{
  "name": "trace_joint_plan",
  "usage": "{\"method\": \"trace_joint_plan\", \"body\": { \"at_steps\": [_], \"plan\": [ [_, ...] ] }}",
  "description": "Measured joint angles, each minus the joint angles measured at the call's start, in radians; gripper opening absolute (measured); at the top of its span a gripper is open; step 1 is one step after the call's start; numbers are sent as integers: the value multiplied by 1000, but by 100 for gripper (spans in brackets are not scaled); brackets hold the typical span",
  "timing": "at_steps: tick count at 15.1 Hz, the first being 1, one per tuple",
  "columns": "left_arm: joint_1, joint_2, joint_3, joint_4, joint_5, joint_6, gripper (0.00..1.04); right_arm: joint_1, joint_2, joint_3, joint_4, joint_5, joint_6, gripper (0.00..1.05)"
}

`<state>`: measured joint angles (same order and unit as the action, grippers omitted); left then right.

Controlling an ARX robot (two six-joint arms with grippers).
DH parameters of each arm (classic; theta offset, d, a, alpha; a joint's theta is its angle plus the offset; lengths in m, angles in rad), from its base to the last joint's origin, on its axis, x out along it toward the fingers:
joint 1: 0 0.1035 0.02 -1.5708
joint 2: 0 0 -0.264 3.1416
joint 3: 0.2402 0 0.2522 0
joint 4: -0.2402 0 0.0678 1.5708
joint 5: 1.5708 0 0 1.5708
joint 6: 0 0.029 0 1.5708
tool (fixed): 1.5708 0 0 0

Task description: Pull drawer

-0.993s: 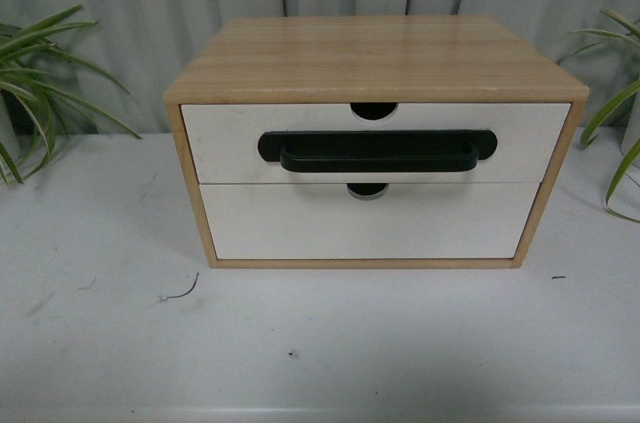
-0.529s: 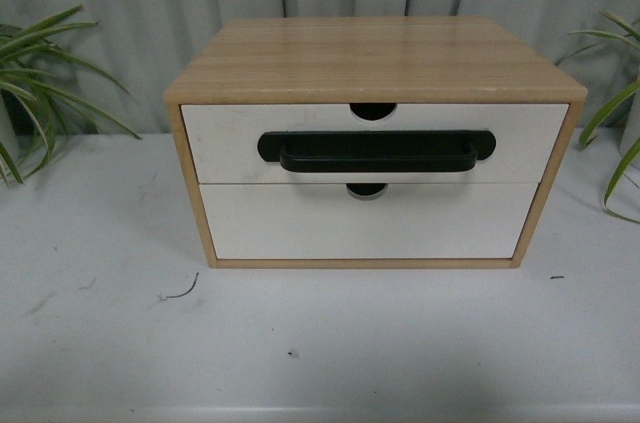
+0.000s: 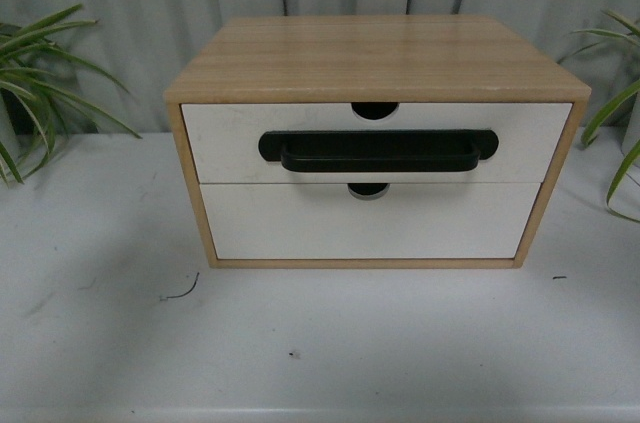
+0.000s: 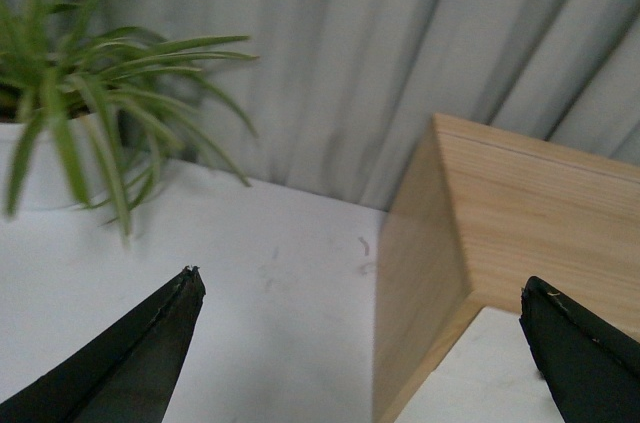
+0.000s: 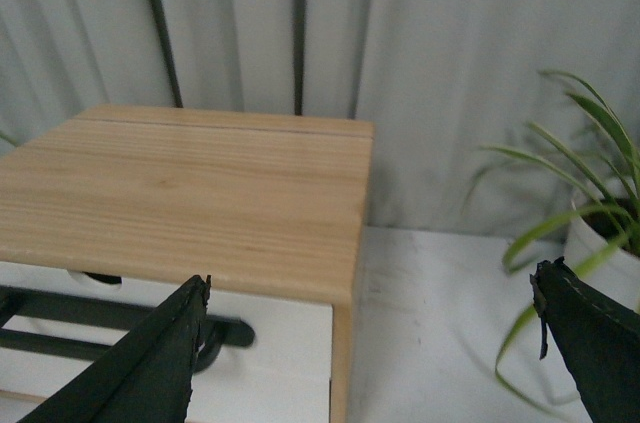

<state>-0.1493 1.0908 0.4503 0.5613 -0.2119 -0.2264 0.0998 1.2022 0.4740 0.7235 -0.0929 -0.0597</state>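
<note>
White drawer (image 3: pixel 230 143), black bar handle (image 3: pixel 378 151), above plain drawer front (image 3: pixel 360 228).

White-fronted drawer (image 3: pixel 230 143) with black bar handle (image 3: pixel 378 151), upper slot, front nearly flush.

Front camera faces cabinet (image 3: pixel 370 58) squarely; wrist cameras flank it.

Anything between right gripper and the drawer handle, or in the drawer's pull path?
Nothing visible. The open right gripper sees the bar handle unobstructed; nothing on the table rises into the drawer path.
</note>
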Motion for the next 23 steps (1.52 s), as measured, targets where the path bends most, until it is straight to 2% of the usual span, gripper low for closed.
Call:
{"method": "trace_joint_plan", "body": {
  "at_steps": [2, 4, 6, 8, 10, 12, 14, 16, 18, 23],
  "plan": [
    [-42, 201, 137, -14, 103, 58, 98, 47, 140, 111, 23, -68, -150, 98],
    [-83, 352, 278, -165, 269, 183, 98, 64, 221, 188, -57, -205, -390, 98],
    [-98, 393, 359, -286, 358, 290, 98, 54, 239, 235, -164, -311, -620, 98],
    [-114, 417, 463, -438, 428, 426, 98, 29, 239, 296, -298, -406, -851, 98],
    [-129, 435, 541, -569, 472, 549, 98, 8, 243, 349, -421, -460, -1062, 98],
    [-151, 470, 612, -720, 507, 698, 98, -16, 274, 398, -607, -481, -1338, 98],
    [-172, 507, 653, -824, 504, 808, 98, -34, 327, 441, -772, -459, -1541, 98],
    [-198, 545, 681, -890, 500, 889, 98, -42, 368, 474, -843, -426, -1621, 98],
    [-239, 618, 744, -904, 480, 958, 98, -34, 424, 517, -848, -407, -1667, 98],
    [-280, 750, 841, -883, 438, 932, 98, 13, 552, 581, -851, -384, -1680, 98]
  ]
}}
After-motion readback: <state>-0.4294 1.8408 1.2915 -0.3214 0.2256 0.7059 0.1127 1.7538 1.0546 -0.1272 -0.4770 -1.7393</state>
